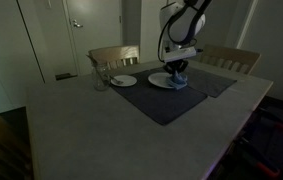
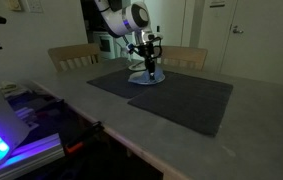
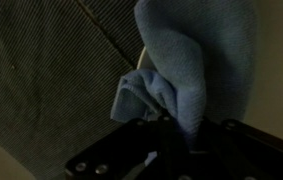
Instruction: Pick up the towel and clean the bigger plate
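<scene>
My gripper (image 1: 178, 70) is shut on a blue towel (image 3: 171, 70) and holds it down on the bigger white plate (image 1: 161, 81), which sits on a dark placemat (image 1: 166, 100). In an exterior view the gripper (image 2: 152, 66) stands over the same plate (image 2: 141, 78). A smaller white plate (image 1: 123, 80) lies to the side of it. In the wrist view the towel hangs bunched from the jaws (image 3: 186, 135) and a sliver of the plate's rim shows beside it.
A glass (image 1: 100, 78) stands beside the smaller plate. Wooden chairs (image 1: 114, 55) (image 1: 231, 58) stand at the far side of the grey table (image 1: 71, 130). A second dark mat (image 2: 186, 100) lies beside the first. Lit equipment (image 2: 1, 135) sits off the table's edge.
</scene>
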Motion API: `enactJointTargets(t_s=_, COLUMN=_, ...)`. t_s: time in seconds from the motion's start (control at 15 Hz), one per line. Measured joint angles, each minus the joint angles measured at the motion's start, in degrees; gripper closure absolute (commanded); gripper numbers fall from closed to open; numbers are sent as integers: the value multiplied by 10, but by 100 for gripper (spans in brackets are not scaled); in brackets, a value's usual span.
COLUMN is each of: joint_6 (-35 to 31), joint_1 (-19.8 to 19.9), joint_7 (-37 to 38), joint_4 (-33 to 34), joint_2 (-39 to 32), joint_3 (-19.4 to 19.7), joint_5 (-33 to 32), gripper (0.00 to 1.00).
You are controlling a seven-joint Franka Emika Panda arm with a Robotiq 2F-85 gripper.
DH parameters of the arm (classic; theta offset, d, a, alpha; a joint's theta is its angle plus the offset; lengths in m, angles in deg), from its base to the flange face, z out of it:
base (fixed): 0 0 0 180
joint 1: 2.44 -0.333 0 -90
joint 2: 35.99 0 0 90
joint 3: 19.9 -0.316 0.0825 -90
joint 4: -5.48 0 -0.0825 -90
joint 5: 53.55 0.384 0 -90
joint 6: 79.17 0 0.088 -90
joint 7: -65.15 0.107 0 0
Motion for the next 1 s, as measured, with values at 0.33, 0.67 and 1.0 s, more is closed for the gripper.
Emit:
enactJointTargets(t_s=0.33, joint_6=-66, joint_1=-1, joint_7=73, joint_4=-12, joint_2=-6, joint_3=3, joint_5=-11, gripper=97)
enactJointTargets(t_s=0.67, joint_6=-146, joint_1=0, joint_7=101, joint_4=-28, joint_2=-6, joint_3=-4, joint_5=43, gripper=97)
enactJointTargets(t_s=1.0, joint_6=-198, joint_1=12, joint_7=85, joint_4=-35, joint_2=-5, joint_3=-43, joint_5=117, gripper=97)
